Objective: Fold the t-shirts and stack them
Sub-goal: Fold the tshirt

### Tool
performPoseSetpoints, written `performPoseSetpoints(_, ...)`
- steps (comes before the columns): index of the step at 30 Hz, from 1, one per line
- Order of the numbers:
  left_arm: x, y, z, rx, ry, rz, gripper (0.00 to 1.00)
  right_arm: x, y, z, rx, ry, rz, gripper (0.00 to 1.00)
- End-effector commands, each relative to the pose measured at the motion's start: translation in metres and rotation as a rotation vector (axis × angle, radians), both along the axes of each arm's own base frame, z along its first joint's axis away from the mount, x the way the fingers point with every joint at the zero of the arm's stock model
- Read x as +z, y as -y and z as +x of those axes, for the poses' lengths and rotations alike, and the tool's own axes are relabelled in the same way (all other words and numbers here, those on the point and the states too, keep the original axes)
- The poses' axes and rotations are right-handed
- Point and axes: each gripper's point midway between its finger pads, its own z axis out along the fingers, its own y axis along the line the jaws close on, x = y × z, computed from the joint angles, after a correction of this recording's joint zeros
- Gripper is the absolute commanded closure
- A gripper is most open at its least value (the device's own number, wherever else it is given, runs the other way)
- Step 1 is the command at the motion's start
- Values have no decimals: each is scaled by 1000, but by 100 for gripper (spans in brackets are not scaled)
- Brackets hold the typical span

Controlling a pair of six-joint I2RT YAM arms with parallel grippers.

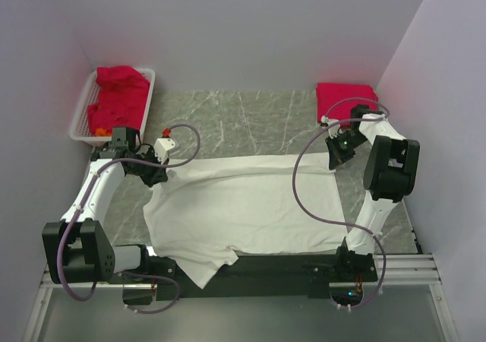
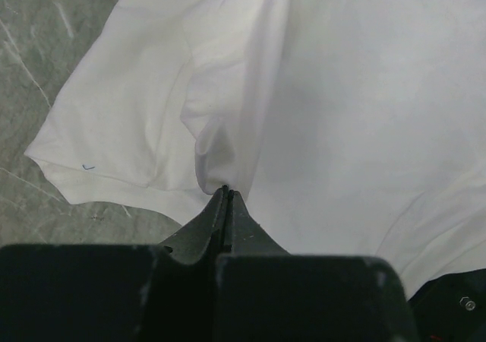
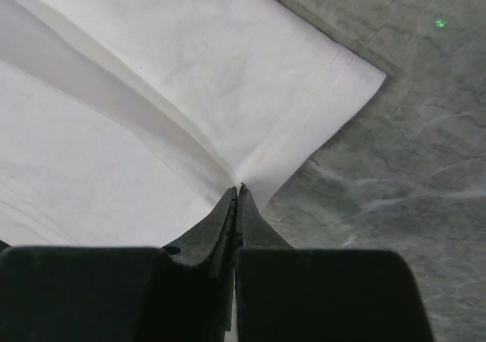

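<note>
The left hand is clenching a fold of the white t-shirt, its two fingers pressing together on a raised ridge of cloth beside a sleeve, at the shirt's left side. The right hand is likewise gripping the same shirt, its fingers closing on the stitched hem just beside a square corner, and that corner is lying flat on the bench past the fingertips. The white t-shirt is lying spread across the middle of the marbled grey bench between the two arms. Its far edge is doubling into a long fold that is running from one hand towards the other, and its near sleeve is lapping over the dark rail at the bench's near edge. A folded red t-shirt is sitting at the far right corner of the bench, apart from the white one. More red t-shirts are lying heaped and unfolded in a white slatted basket at the far left, just beyond the left arm
</note>
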Motion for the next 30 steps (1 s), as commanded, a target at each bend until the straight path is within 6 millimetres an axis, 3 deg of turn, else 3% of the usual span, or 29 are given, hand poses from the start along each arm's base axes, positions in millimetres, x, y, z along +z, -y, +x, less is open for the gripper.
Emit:
performPoseSetpoints(1,-3,-3,-3,-36,10,21,100,10,8,4,21,52,-37,100)
performPoseSetpoints(6,1,0,-12,-82,7,10,99,17,16,6,27,82,-64,100)
performPoseSetpoints(12,-22,3,-43,-247,-35,46,99,4,16,-7,63,35,-78,100)
performPoseSetpoints(13,-30,6,-56,-280,-70,46,99,2,16,-9,68,31,-85,98)
performPoseSetpoints(14,-31,8,-63,-311,-72,53,96,0,17,-14,74,15,-91,83)
performPoseSetpoints(15,-35,7,-69,-365,-66,70,83,0,17,-17,90,11,-92,74)
performPoseSetpoints(16,-41,11,-85,-428,-103,92,78,3,17,-20,94,10,-95,64)
performPoseSetpoints(17,-41,10,-88,-450,-92,109,75,5,17,-23,99,2,-100,53)
performPoseSetpoints(19,-40,7,-90,-473,-76,134,71,16,18,-25,112,23,-107,51)
performPoseSetpoints(23,-21,14,-68,-435,-27,89,70,42,12,-11,91,86,-78,51)
performPoseSetpoints(25,-10,22,-48,-362,-8,43,61,48,4,3,50,88,-51,54)
performPoseSetpoints(26,-9,27,-26,-317,22,21,59,47,-5,7,30,75,-46,57)
performPoseSetpoints(30,-5,45,14,-181,-19,-67,54,33,-21,22,-14,58,-57,66)
